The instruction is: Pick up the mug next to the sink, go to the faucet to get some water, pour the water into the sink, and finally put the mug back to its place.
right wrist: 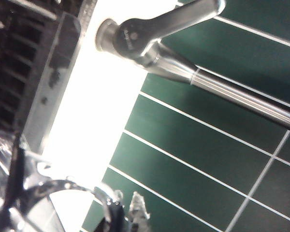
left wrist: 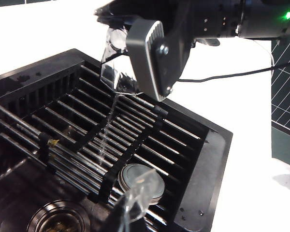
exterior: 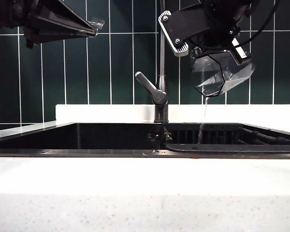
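While right end effector (exterior: 217,58) pinches tilted mug (exterior: 221,72) above sink (exterior: 111,153), left end effector (exterior: 94,26) pressed together.

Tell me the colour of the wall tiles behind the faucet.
Dark green tiles with thin white grout lines, clearest in the exterior view.

The exterior camera sits low at bench (exterior: 145,193) height, facing the tiled wall across the sink (exterior: 111,152). The left wrist camera looks down onto the sink's rack (left wrist: 111,145); the right wrist camera, rolled, closely frames the faucet (right wrist: 183,67), which the exterior view shares.
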